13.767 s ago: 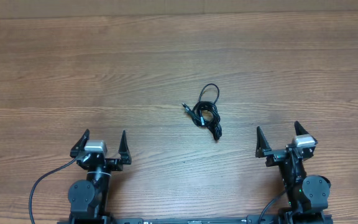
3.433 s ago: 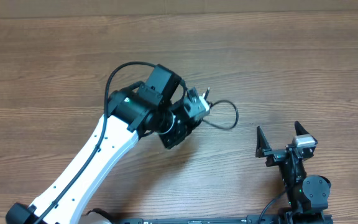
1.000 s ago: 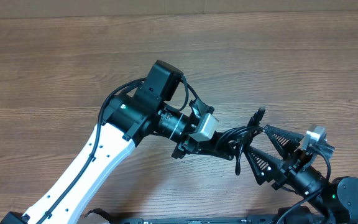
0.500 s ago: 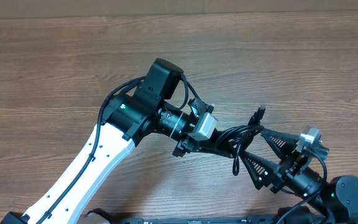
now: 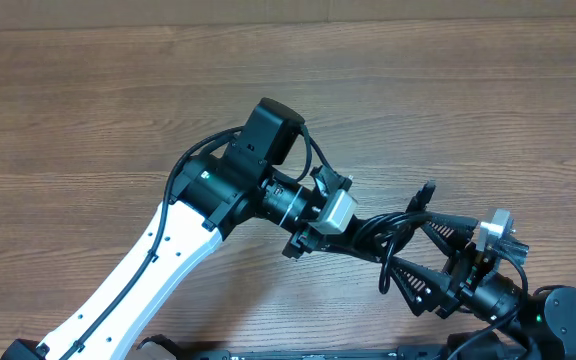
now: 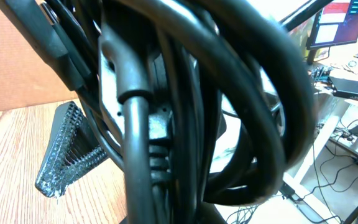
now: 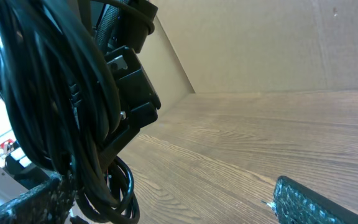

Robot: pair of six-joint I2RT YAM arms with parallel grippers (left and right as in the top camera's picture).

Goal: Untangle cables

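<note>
The cables (image 5: 400, 236) are a knotted black bundle held off the table, with a plug end (image 5: 428, 189) sticking up. My left gripper (image 5: 373, 238) is shut on the bundle's left side. In the left wrist view the cables (image 6: 185, 112) fill the frame and hide my own fingers. My right gripper (image 5: 420, 255) is open, one finger (image 5: 446, 226) behind the bundle and the other (image 5: 413, 283) in front of it. In the right wrist view the cables (image 7: 55, 106) hang at the left, beside my left pad (image 7: 17, 205), and the right gripper (image 7: 166, 208) holds nothing.
Wood-grain table (image 5: 118, 110) lies all around, with a cardboard wall (image 7: 260, 43) at its far edge. The left arm (image 5: 168, 260) crosses the front-left area. A textured finger of the right gripper (image 6: 64, 152) shows beside the cables in the left wrist view.
The left gripper has carried the bundle slightly to the right and toward the front. The right gripper has shifted a little closer, still wide open around the bundle.
</note>
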